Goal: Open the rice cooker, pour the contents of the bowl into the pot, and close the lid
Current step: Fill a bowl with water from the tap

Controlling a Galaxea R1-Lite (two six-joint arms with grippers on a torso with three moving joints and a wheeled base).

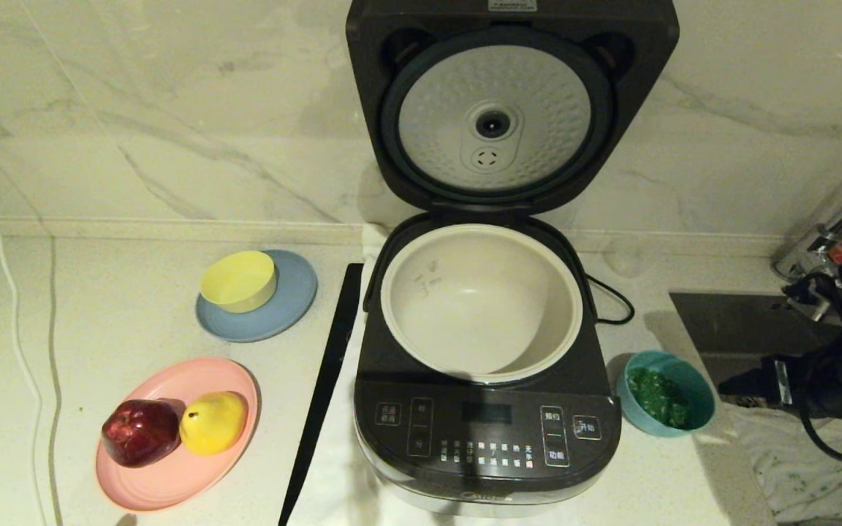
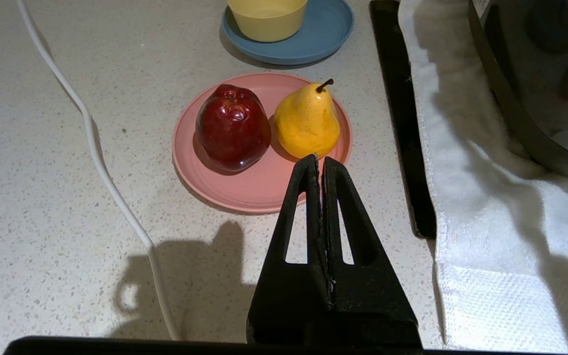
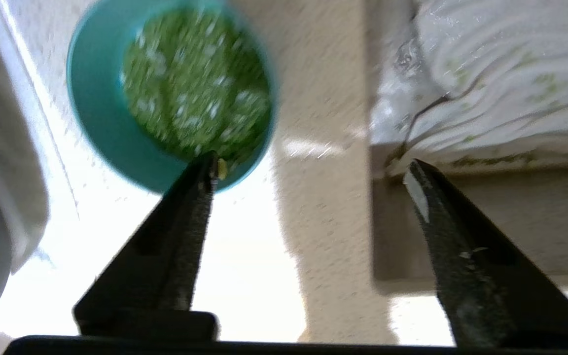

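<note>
The dark grey rice cooker point(image 1: 487, 431) stands at the centre with its lid point(image 1: 494, 109) swung upright, showing the silver dimpled inner plate. The cream-white pot point(image 1: 479, 321) inside looks empty. To the cooker's right sits the teal bowl point(image 1: 700, 398) point(image 3: 96, 113), holding green chopped contents point(image 1: 658, 398) point(image 3: 195, 84). My right gripper point(image 1: 739, 383) point(image 3: 312, 162) is open, just right of the bowl and not touching it. The left gripper point(image 2: 319, 160) is shut with nothing in it, raised over the counter near a pink plate; the head view does not show it.
A pink plate point(image 1: 172, 475) carries a red apple point(image 2: 232, 128) and a yellow pear point(image 2: 307, 121). Behind it a yellow bowl point(image 1: 238, 280) sits on a blue plate point(image 1: 289, 307). A black strip point(image 1: 326, 380), white towel point(image 2: 486, 207), white cable point(image 2: 101, 162) and sink point(image 1: 735, 321) flank the cooker.
</note>
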